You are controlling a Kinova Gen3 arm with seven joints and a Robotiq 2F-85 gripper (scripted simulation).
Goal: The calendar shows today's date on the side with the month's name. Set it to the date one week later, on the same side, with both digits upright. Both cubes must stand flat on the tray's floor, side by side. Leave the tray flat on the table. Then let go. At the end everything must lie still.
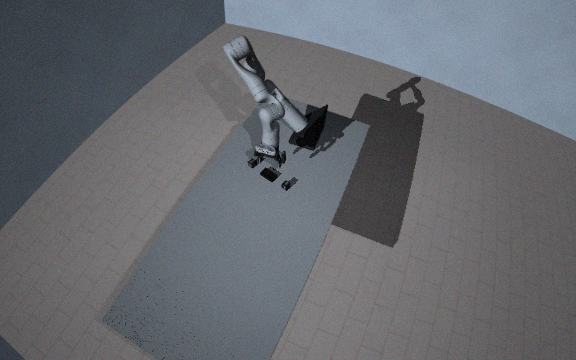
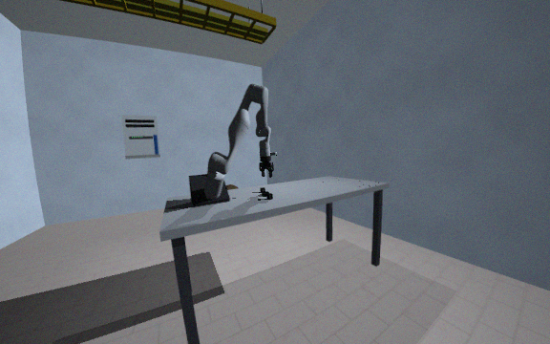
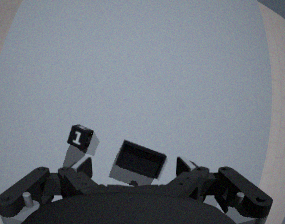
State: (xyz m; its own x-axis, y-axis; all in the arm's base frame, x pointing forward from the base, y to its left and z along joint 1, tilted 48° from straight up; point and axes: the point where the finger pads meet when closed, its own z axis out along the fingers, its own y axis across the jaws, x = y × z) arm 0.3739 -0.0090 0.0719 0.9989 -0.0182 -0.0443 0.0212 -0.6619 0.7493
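Note:
The dark calendar tray [image 1: 270,174] lies on the grey table with nothing in it; it also shows in the wrist view [image 3: 138,161]. One dark cube [image 1: 253,162] stands on the table to the tray's left, and a second cube [image 1: 286,184] stands to its right, both outside the tray. In the wrist view one cube [image 3: 80,137] shows a white 1 on its face; the other cube is out of that view. My gripper [image 1: 269,155] is open and empty. It hangs above the table just behind the tray, as the side view [image 2: 265,168] shows, over the small dark pieces [image 2: 265,193].
The arm's dark base box [image 1: 313,127] stands on the table's near end behind the gripper. The long table [image 2: 275,198] stretches away from the tray. A poster [image 2: 139,137] hangs on the far wall.

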